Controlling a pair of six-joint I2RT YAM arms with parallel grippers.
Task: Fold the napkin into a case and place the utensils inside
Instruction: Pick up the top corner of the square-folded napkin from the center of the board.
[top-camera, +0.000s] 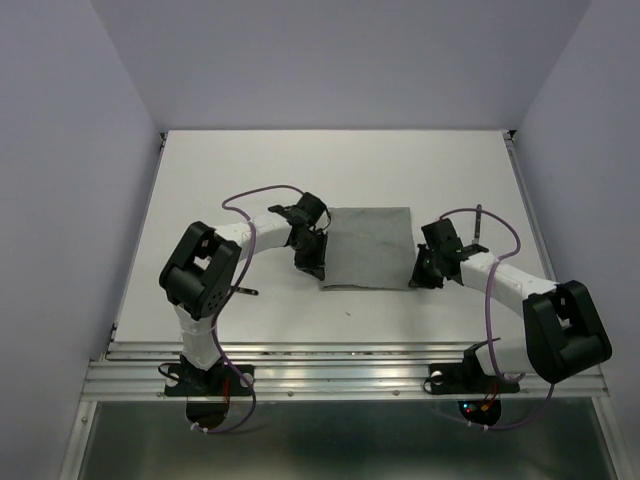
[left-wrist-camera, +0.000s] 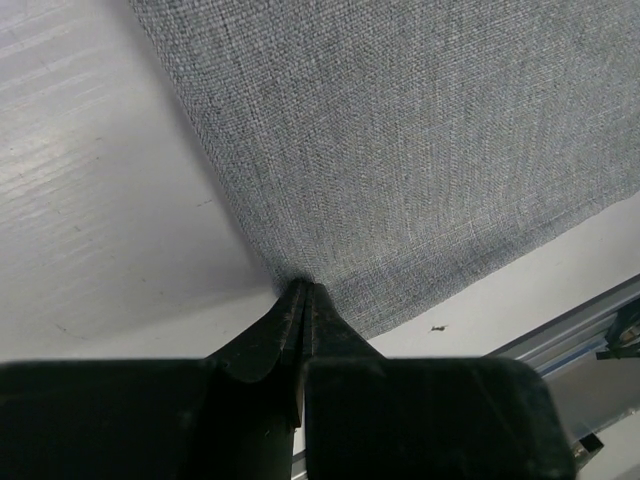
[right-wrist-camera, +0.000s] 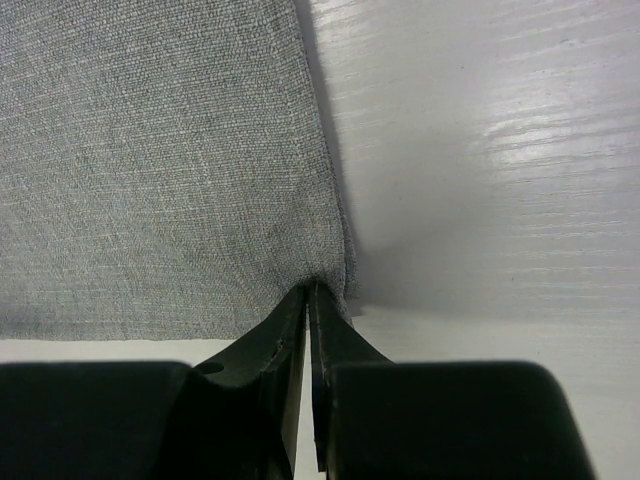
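Two near corners of napkin (top-camera: 368, 245) pinched — left gripper (left-wrist-camera: 303, 287) on left, right gripper (right-wrist-camera: 308, 290) on right; cloth lies beyond both.

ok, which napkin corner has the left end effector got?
The near-left corner of the napkin, pinched shut in the left end effector. The right end effector pinches the near-right one; both far corners lie free.

Plain grey napkin (top-camera: 368, 245) spread flat; both near corners pinched.
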